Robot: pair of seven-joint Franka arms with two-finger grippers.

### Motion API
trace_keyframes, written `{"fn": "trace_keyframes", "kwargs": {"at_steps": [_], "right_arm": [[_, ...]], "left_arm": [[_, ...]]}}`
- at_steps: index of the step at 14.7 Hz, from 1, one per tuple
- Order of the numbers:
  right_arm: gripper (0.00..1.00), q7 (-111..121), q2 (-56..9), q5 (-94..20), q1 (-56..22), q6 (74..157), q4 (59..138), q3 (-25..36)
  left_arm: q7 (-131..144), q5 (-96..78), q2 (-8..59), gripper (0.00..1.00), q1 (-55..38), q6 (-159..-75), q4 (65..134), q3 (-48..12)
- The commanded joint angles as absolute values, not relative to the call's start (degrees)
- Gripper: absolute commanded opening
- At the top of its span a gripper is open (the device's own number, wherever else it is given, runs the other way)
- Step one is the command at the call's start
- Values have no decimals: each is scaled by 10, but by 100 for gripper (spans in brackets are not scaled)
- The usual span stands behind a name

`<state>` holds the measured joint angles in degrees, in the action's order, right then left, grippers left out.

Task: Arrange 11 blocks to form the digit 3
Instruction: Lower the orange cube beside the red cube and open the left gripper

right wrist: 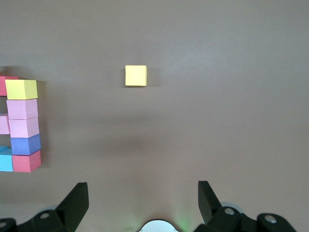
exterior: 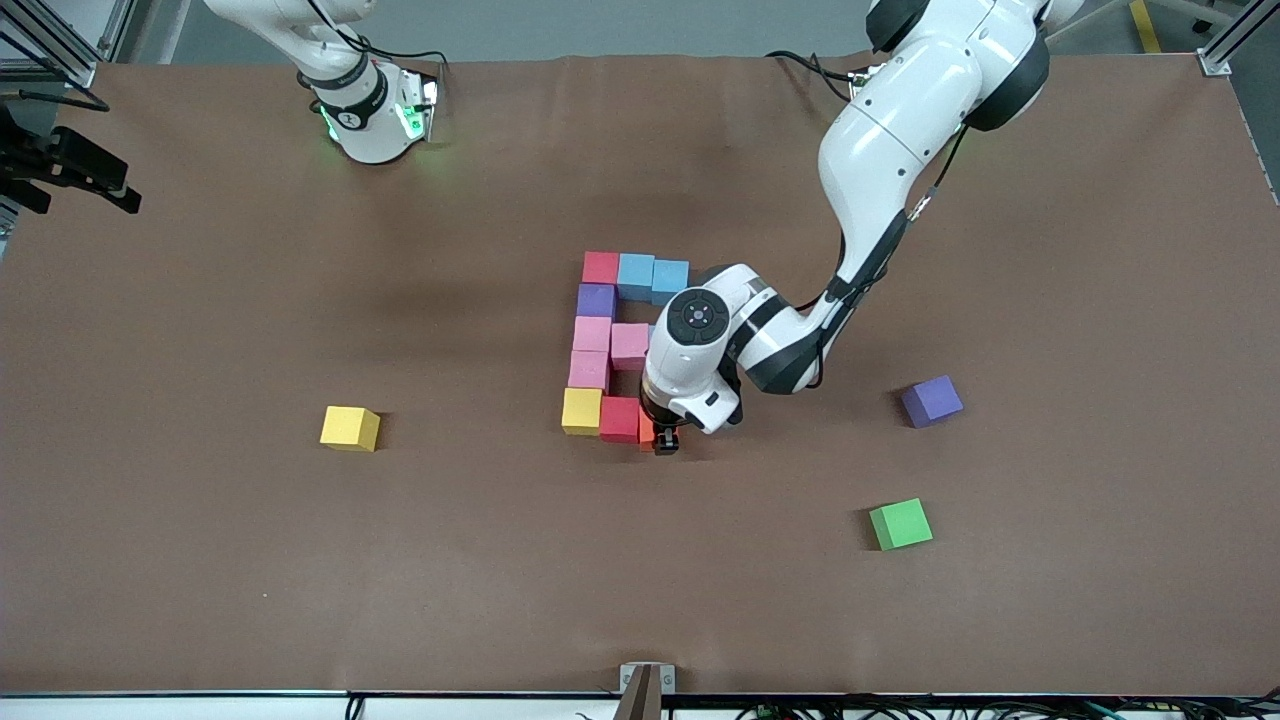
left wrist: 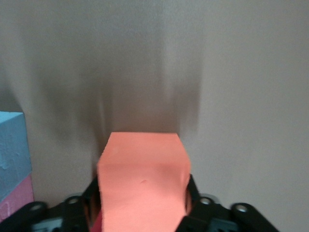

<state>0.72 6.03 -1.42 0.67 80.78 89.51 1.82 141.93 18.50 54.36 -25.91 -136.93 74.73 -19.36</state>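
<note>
The digit 3 [exterior: 605, 345] lies mid-table as touching cubes. A red [exterior: 601, 267] and two blue blocks [exterior: 652, 278] form the bar farthest from the front camera. Purple [exterior: 596, 300], pink [exterior: 591, 333] and pink [exterior: 588, 370] make the spine, with a pink block [exterior: 629, 345] in the middle bar. Yellow [exterior: 582, 410] and red [exterior: 620, 418] start the nearest bar. My left gripper [exterior: 665, 440] is opening around the orange block [left wrist: 142, 179], low at the table right beside that red block. My right gripper [right wrist: 142, 188] is open and empty, high over the table.
A loose yellow cube [exterior: 350, 428] lies toward the right arm's end and shows in the right wrist view [right wrist: 135, 75]. A loose purple cube [exterior: 932, 400] and a green cube [exterior: 900, 524] lie toward the left arm's end. The right arm [exterior: 372, 110] waits by its base.
</note>
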Motion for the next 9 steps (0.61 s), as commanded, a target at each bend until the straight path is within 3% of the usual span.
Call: {"fn": "trace_keyframes", "kwargs": {"at_steps": [1, 9], "right_arm": [[100, 15, 59, -15, 15, 812, 890, 13], [100, 51, 60, 4, 12, 810, 890, 10]], "left_arm": [[1416, 172, 550, 100, -265, -1372, 729, -192], [1414, 173, 503, 100, -257, -1362, 744, -197]]}}
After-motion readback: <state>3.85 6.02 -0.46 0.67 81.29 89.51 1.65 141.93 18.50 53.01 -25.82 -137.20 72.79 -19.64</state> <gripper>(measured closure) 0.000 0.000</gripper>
